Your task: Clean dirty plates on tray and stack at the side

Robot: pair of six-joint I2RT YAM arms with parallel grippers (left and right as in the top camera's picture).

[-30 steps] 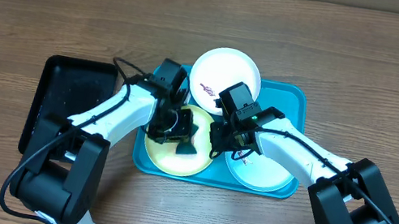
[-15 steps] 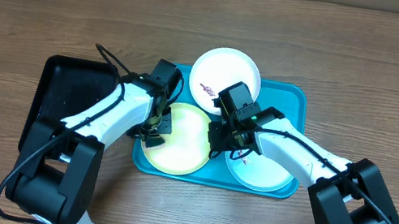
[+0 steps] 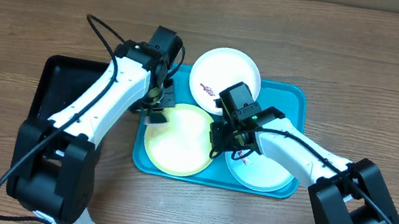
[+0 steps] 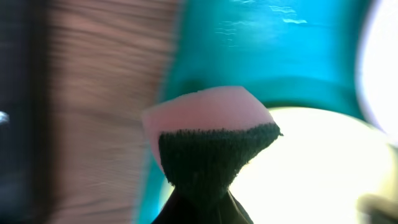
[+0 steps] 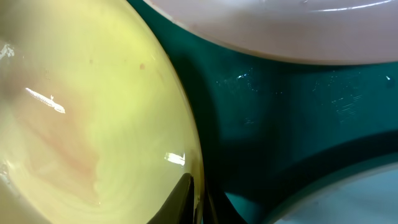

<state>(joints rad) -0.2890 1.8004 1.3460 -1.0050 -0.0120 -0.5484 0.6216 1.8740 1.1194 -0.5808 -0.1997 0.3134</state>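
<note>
A large turquoise rectangular plastic tray [image 3: 298, 98] with a raised rim is set on the wooden desk [image 3: 357, 57], and three plates are carried on it. A round yellow-green plastic plate [image 3: 176, 141] is laid in the tray's left part. A round pale mint plastic plate [image 3: 263, 173] is laid in the right part and is partly covered by the right arm. A round white plastic plate [image 3: 227, 69] is placed at the far side, overlapping the tray's far rim. A dark-red smear is seen on the white plate, and a small one on the mint plate.

The right gripper [image 5: 198, 200] is lowered onto the right edge of the yellow-green plate, between the three plates. Its jaws are drawn narrow and are clamped on that plate's rim, one finger inside and one outside.

The left gripper [image 3: 157, 111] is held over the tray's far left corner, just beside the yellow-green plate. A pink sponge with a dark green scouring face [image 4: 211, 140] is pinched in its jaws. The sponge does not touch the plate.

A black rectangular plastic tray [image 3: 65, 80] is placed on the desk to the left of the turquoise one.
</note>
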